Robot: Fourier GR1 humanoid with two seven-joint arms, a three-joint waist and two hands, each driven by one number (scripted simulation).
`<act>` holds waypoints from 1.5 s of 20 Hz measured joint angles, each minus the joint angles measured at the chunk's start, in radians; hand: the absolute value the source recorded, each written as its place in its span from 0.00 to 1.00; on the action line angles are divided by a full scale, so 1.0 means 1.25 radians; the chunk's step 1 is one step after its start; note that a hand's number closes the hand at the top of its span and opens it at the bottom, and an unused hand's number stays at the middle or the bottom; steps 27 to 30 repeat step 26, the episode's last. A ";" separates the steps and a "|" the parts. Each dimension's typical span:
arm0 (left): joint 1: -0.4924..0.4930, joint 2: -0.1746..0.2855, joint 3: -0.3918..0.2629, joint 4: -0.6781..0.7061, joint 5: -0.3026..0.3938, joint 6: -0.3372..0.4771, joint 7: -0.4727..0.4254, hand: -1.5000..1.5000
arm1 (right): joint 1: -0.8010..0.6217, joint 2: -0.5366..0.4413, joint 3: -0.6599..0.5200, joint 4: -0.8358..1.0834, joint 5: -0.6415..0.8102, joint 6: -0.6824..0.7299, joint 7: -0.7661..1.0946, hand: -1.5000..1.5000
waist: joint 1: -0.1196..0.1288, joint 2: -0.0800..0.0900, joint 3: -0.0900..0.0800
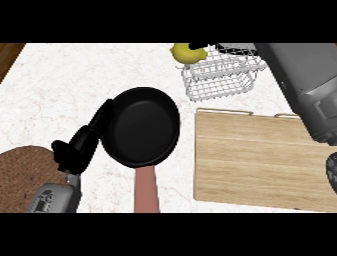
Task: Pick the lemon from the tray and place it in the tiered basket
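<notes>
**Carrying the Lemon to the Basket's Edge**

Wide white marble tabletop (67, 75), with the light wooden tray (259, 160) on the right. Beside the round black frying pan (141, 127), the left robot hand (79, 145) rests with fingers apart, out of the way. Far side: the white wire tiered basket (223, 75). The right robot hand (196, 48) is clamped on the yellow lemon (181, 54), off the tray, at the basket's left corner. Release looks close!

Bulky grey right forearm (311, 80), grey left forearm (53, 200), black left robot hand (77, 147)
</notes>
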 measured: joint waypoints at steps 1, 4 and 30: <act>0.002 0.002 0.003 0.002 0.001 -0.002 -0.005 0.50 | 0.005 0.001 -0.007 -0.004 -0.010 -0.005 0.005 0.00 | -0.001 0.000 0.000; -0.002 0.003 0.009 0.005 0.005 -0.004 0.000 0.50 | 0.008 -0.013 -0.029 -0.025 -0.035 -0.034 0.018 0.00 | -0.002 0.000 0.000; 0.004 -0.001 0.004 -0.002 -0.002 -0.012 -0.025 0.50 | 0.201 -0.430 -0.193 -0.088 -0.148 -0.129 -0.159 0.00 | 0.012 0.016 0.004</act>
